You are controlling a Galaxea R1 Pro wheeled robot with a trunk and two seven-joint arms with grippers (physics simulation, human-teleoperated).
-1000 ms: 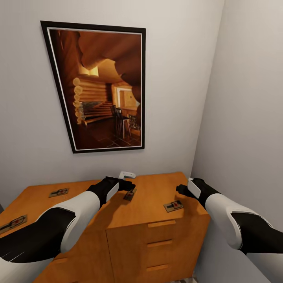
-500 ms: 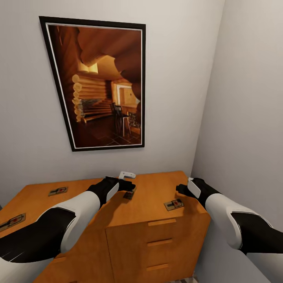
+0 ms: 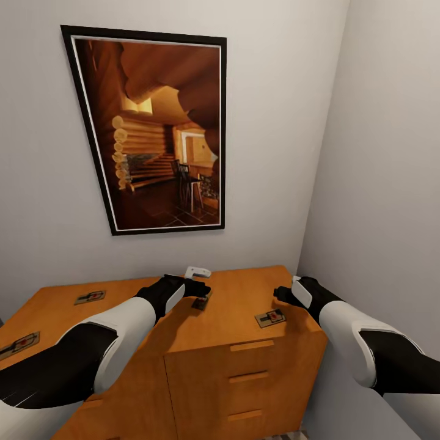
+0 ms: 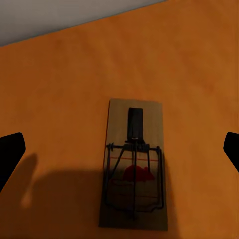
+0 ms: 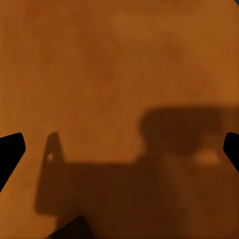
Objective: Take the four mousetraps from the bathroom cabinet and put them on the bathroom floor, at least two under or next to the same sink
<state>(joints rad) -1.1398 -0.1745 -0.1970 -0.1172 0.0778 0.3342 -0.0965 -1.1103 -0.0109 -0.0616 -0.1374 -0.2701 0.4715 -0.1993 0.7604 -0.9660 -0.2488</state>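
mousetraps lie flat on the orange top of the cabinet: one right under my left gripper, one near the front edge beside my right gripper, one further left toward the wall and one at the far left end. my left wrist camera looks straight down on the nearest trap, which sits between my two widely parted fingertips with neither touching it. my right gripper's fingers are also spread apart, hovering over bare cabinet wood.
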